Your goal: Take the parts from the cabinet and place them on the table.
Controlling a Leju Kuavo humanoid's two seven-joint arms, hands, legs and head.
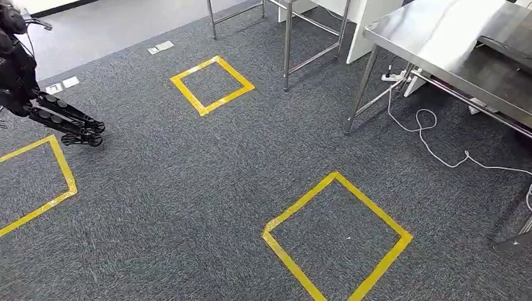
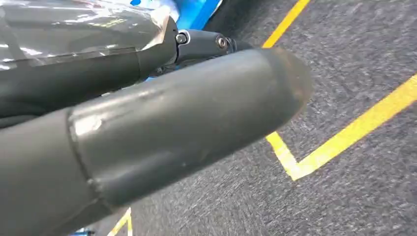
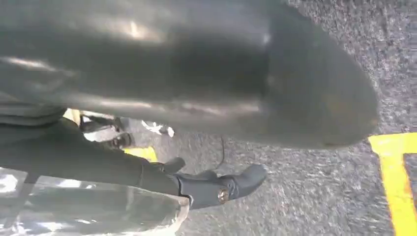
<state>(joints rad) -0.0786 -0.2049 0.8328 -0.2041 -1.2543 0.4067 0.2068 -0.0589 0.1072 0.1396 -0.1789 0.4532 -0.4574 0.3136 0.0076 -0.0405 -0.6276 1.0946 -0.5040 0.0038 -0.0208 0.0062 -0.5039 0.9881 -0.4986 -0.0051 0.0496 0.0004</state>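
Parts: I cannot tell where they are. The only candidate is a clear shiny film (image 2: 74,24) lying against the left hand's fingers (image 2: 201,44). A similar film lies by the right hand (it may be bagged parts or merely a covering).
Table: its steel top (image 1: 439,37) stands at the upper right of the head view, well apart from the left hand (image 1: 70,123), which hangs low over the grey carpet (image 1: 188,188).
Handling, as a judgement: if the parts are bagged, the film would be slippery and slack. It would be better to take hold around the solid body inside than by loose plastic. Their weight cannot be judged.
Left hand: the fingers lie fairly straight along the film. Whether they grip anything, I cannot tell.
Right hand (image 3: 196,88): the thick thumb is stretched out and the dark fingers (image 3: 216,189) reach past the film's edge. Whether it has a hold, I cannot tell.
Floor: yellow tape squares (image 1: 213,84) are marked on the carpet, and a white cable (image 1: 433,141) trails near the table legs.
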